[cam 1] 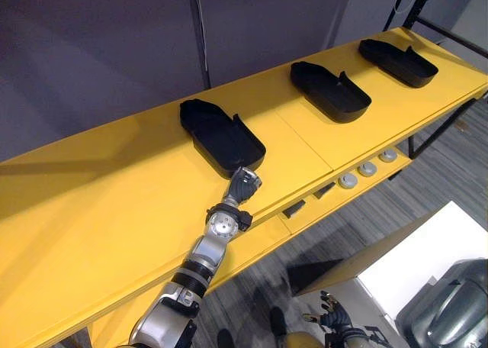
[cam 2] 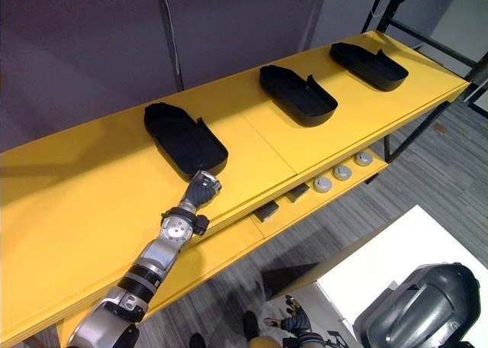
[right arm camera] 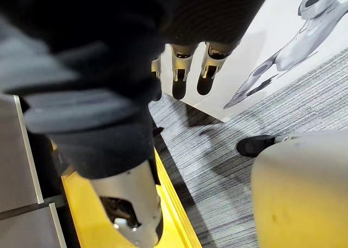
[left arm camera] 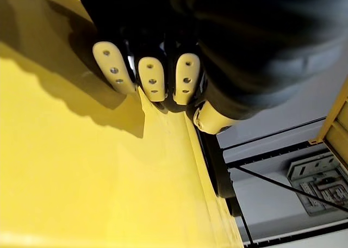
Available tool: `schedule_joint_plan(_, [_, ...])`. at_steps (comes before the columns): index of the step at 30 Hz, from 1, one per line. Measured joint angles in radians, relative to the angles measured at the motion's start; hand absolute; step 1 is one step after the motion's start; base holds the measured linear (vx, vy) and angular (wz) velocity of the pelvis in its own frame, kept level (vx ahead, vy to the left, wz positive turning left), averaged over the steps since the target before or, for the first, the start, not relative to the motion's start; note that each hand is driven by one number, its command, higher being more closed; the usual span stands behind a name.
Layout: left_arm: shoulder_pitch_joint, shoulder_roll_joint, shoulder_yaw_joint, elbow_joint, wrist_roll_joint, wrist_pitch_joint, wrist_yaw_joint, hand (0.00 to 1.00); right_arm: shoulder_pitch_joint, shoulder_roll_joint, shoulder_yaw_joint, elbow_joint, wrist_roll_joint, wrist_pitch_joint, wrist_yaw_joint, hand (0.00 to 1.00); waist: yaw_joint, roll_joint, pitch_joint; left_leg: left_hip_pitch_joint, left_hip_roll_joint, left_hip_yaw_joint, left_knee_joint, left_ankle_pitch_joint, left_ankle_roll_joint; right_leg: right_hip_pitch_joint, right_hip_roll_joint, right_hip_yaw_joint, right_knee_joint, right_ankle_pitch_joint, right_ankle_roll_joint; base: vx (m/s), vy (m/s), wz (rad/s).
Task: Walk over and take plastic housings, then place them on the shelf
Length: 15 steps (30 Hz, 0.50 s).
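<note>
Down by the floor, my right hand hangs, fingers loose and empty. On the yellow shelf, my left hand touches the nearest housing; whether those fingers grip, I cannot tell. A second housing and a third housing sit farther along.

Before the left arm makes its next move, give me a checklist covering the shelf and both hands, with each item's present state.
1. The nearest housing lies flat on the yellow shelf top: ok.
2. It sits back from the shelf's front edge: ok.
3. The left hand is at that housing's near end: ok.
4. The left hand's hold on it: cannot tell.
5. The middle housing and far housing lie apart from it, in a row: ok.
6. The right hand hangs low, open and empty: ok.
</note>
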State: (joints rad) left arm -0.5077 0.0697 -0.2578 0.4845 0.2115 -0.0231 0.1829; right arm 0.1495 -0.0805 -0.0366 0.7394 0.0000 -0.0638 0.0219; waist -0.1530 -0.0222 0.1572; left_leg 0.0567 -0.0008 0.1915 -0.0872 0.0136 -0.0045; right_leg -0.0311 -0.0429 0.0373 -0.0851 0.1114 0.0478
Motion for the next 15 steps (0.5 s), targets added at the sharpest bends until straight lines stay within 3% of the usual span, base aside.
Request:
schedule_joint_plan(8, [0.028, -0.007, 0.037, -0.045, -0.019, 0.010, 0.025, 1.00, 0.000, 0.000, 0.000, 0.000, 0.000, -0.001, 0.000, 0.00, 0.001, 0.000, 0.001, 0.005, 0.000, -0.002, 0.000, 0.000, 0.000, 0.006, 0.000, -0.003, 0.000, 0.000, 0.000, 0.00, 0.000, 0.00])
schedule_joint_plan(12, [0.149, -0.005, 0.036, -0.260, -0.067, 0.006, 0.031, 1.00, 0.003, 0.001, 0.000, 0.000, 0.001, -0.001, -0.001, 0.00, 0.013, 0.001, 0.002, 0.018, 0.001, -0.019, 0.000, 0.000, 0.000, 0.027, -0.001, -0.021, 0.000, -0.001, 0.000, 0.00, -0.001, 0.12])
schedule_joint_plan(15, [0.243, -0.003, 0.037, -0.484, -0.112, -0.012, 0.024, 1.00, 0.012, 0.000, 0.000, 0.001, 0.002, 0.000, 0.000, 0.00, 0.046, 0.002, 0.002, 0.017, 0.000, -0.036, 0.000, 0.000, 0.000, 0.032, -0.004, -0.025, 0.000, -0.002, 0.001, -0.03, -0.001, 0.15])
